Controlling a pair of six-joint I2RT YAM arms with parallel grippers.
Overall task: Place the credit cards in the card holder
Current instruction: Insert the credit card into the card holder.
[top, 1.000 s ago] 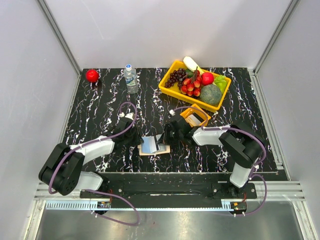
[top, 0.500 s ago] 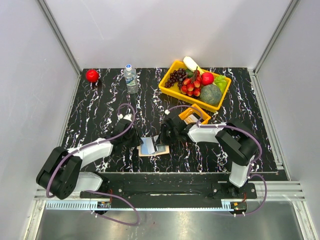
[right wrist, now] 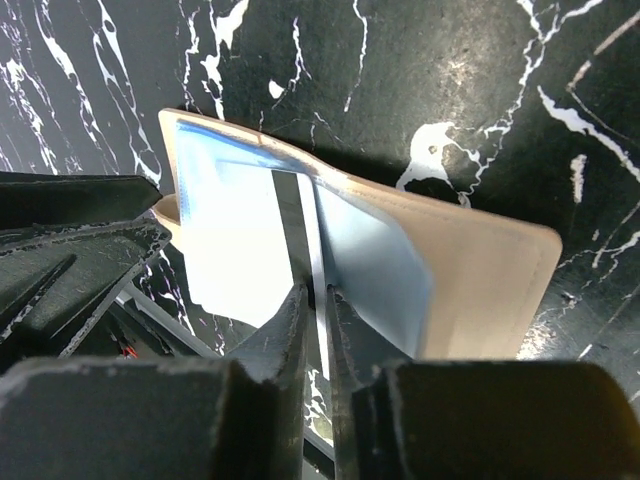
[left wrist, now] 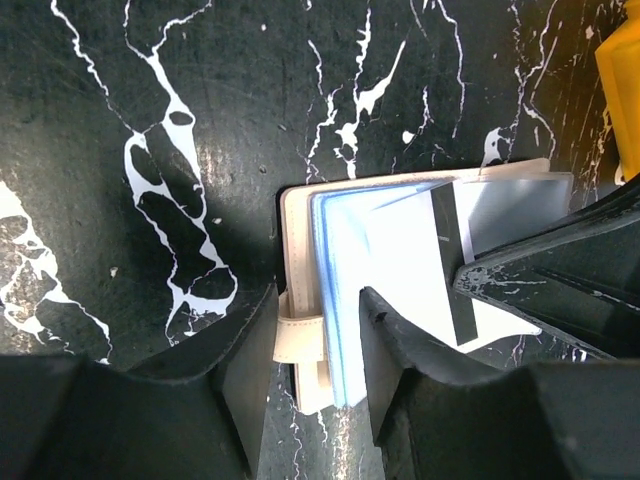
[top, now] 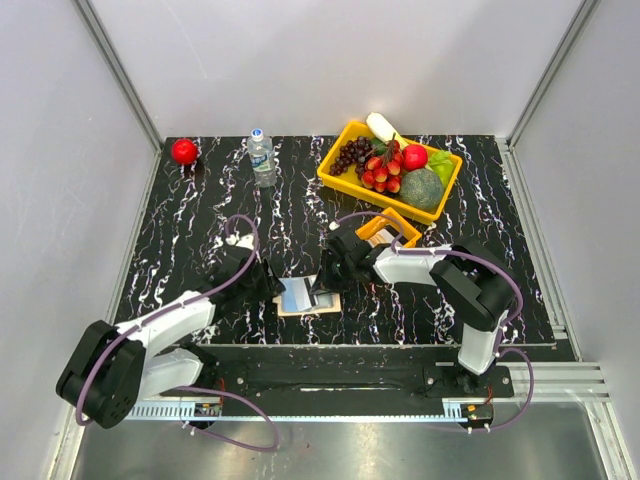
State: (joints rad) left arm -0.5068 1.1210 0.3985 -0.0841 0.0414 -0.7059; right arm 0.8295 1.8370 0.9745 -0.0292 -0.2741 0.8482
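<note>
Top view, against a second ago: the left arm (top: 165,318) has swung its elbow down and outward toward the near left corner, its wrist staying at the card holder (top: 306,297); the right arm (top: 420,268) has edged its wrist slightly leftward; the holder itself has hardly shifted.

The holder lies open on the black marbled surface (top: 200,220), near the front edge, between the two wrists; tan cover below, pale blue sleeves fanned above.

Left wrist view: the left jaws stand apart, one on each side of the cover's edge by the strap tab (left wrist: 300,336); both sit close against it, but I cannot tell whether they press or have let go. The same view shows a credit card (left wrist: 405,285), white with a dark stripe, partly inside a sleeve, its free edge reaching toward the right wrist; I judge the insertion under way, not finished.

Right wrist view: the right jaws are drawn to a narrow slit with that card's edge in it; pinching or just freed, I cannot tell.

A small orange tray (top: 392,226) sits behind the right wrist; whether more cards wait in it I cannot make out.

Handling, as I judge it: the card is light, stiff, thin and slick; best taken across its flat faces at the free long edge and pushed straight along the sleeve, since a skewed push could jam a corner. The holder is light and floppy and should slide readily on the glossy surface; it wants bracing at the cover edge beside the tab, not by the flimsy sleeves.
</note>
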